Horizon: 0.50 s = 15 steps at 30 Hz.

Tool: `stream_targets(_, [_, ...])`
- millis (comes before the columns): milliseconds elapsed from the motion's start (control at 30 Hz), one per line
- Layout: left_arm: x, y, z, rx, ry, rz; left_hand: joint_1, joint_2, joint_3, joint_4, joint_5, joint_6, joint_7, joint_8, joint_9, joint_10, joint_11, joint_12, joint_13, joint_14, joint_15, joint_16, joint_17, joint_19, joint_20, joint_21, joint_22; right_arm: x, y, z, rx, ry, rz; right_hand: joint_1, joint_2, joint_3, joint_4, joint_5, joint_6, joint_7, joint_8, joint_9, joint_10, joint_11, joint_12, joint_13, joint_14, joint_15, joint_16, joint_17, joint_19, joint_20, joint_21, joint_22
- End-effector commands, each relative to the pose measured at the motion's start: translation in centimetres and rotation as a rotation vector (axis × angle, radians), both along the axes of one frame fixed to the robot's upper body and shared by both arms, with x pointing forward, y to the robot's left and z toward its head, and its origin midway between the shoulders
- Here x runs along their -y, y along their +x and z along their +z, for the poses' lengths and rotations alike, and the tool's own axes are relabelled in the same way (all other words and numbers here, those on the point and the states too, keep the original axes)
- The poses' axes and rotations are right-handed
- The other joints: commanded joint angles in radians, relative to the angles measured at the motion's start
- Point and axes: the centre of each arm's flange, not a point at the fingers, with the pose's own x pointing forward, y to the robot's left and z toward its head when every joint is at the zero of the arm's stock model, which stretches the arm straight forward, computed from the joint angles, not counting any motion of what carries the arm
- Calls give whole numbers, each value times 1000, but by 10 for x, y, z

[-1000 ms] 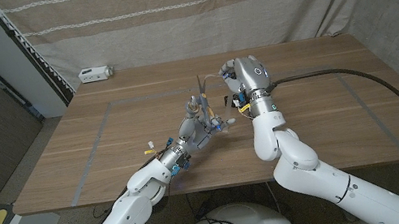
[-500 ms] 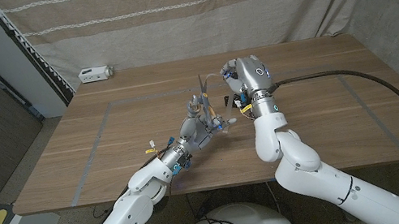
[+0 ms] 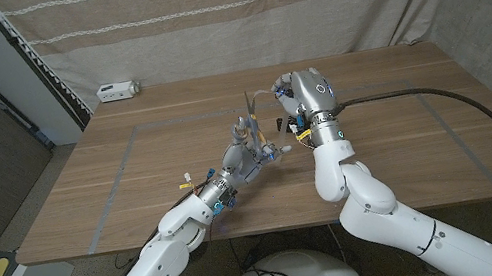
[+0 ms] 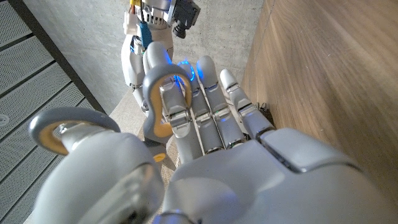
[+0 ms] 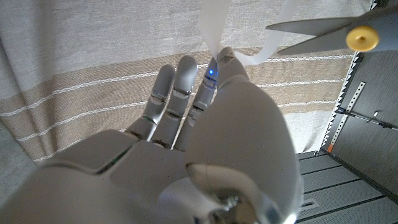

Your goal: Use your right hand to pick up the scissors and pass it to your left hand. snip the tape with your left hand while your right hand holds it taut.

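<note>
The scissors (image 3: 256,132) are up off the table (image 3: 397,132), about mid-table, gripped by the left hand (image 3: 247,155), blades pointing toward twelve o'clock. In the left wrist view the grey loops with yellow lining (image 4: 158,102) sit around the fingers (image 4: 208,106). The handover looks done; the snip is yet to come. At the scissors' two o'clock, the right hand (image 3: 304,92) pinches a pale, thin strip of tape (image 5: 214,25) at its fingertips (image 5: 225,56), the other fingers loosely apart. In the right wrist view, the steel blades with a yellow pivot (image 5: 360,37) lie just beside the strip; whether they touch it I cannot tell. Next, I judge, the blades must close across the strip once it is pulled taut. The table is smooth wood; behind it hangs a striped cloth curtain (image 3: 233,8).
</note>
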Motion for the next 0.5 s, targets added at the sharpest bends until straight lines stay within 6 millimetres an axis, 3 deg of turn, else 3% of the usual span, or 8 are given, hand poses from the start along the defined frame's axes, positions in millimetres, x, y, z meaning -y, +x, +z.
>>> stream_targets(33, [-1, -3, 3, 15, -1, 15, 14, 7, -3, -9, 3, -44, 52, 11, 4, 73, -68, 254, 47, 12, -65, 6, 2, 12, -1, -1, 1, -1, -6, 0, 13, -5, 6, 0, -1, -1, -1, 6, 6, -6, -2, 5, 65, -63, 4, 37, 9, -114, 8, 1, 1, -59, 4, 2])
stream_targets(500, [1, -4, 4, 23, 4, 2, 12, 6, -6, -11, 7, -47, 50, 17, -3, 72, -67, 249, 36, 7, -65, 10, 10, 8, -1, -4, 4, 0, -10, 0, 18, -12, 3, -3, -1, -3, 1, 7, 8, -7, -3, 5, 66, -65, 0, 35, 11, -114, 17, -6, 1, -62, 3, 1])
